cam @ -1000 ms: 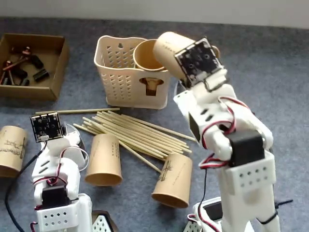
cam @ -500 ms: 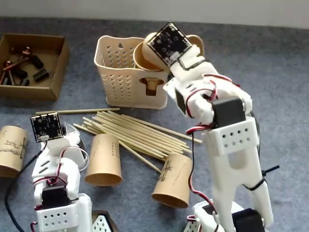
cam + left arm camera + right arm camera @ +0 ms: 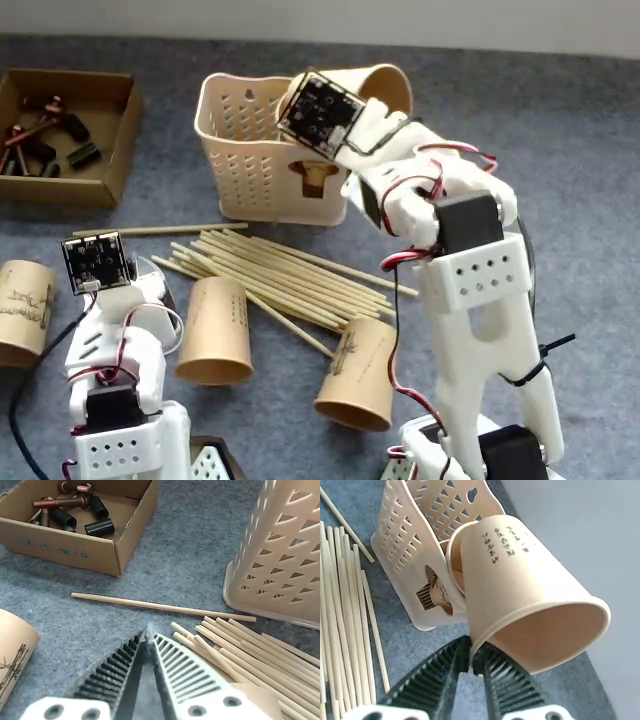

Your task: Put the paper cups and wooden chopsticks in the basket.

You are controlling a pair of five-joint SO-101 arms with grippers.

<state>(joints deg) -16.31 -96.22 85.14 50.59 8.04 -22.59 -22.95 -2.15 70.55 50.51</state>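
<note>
i pinch a paper cup (image 3: 520,595) by its rim in the right hand (image 3: 470,655), base tipped toward the basket (image 3: 405,540) for dropping in; left hand (image 3: 148,637) closed, empty.

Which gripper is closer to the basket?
Right. The right gripper holds a cup at the basket rim; the left gripper is down by the chopsticks, apart from it.
</note>
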